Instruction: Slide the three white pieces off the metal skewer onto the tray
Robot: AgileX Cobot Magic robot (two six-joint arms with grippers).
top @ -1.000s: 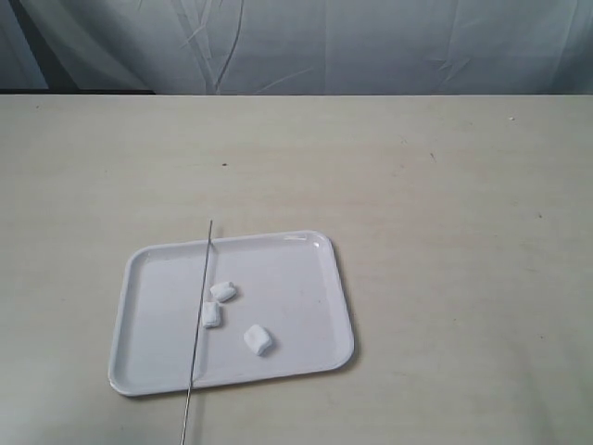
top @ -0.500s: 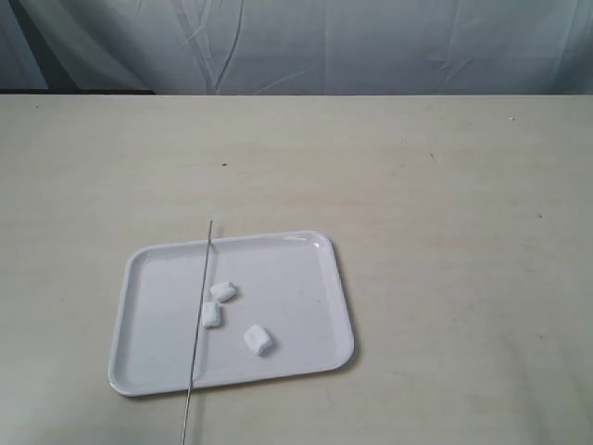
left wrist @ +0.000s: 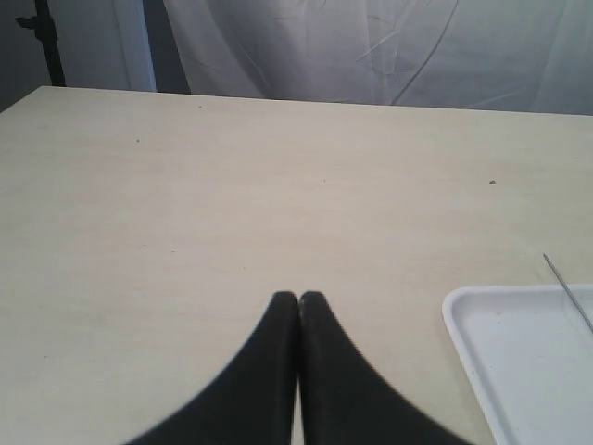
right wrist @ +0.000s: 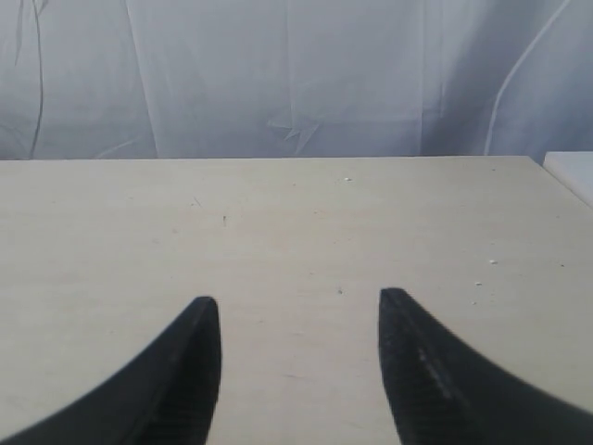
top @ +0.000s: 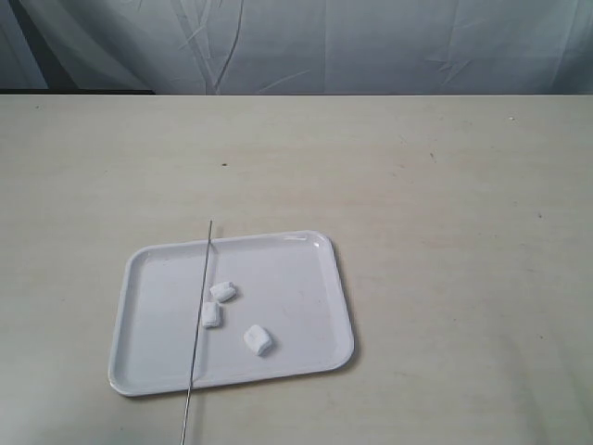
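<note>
Pieces of white, three in all, lie loose on the floor of the tray (top: 296,297). One piece (top: 222,292) sits near the tray's middle. A second (top: 211,314) lies just toward the camera from it, and a third (top: 258,339) lies a little apart, closer to the near rim. The second piece has one edge right beside the metal skewer (top: 197,329); whether the two touch cannot be told. The other two lie clear of the rod.

The skewer lies lengthwise across the left half of the tray. Its far tip pokes just past the far rim, and its near end crosses the near rim and runs out of the bottom of the exterior view. The tray is glossy white with rounded corners and a low rim. It rests flat on the pale desk (top: 417,185), in the near left part of it. A grey cloth backdrop (top: 324,46) hangs behind the desk.

In the left wrist view, the left fingers (left wrist: 278,371) are clenched tip to tip with nothing between them, above bare desk. A corner of the tray and the skewer's tip lie near them, off to one side. In the right wrist view, the right fingers (right wrist: 426,371) are about half open, grasping nothing, with only bare desk beyond them.
</note>
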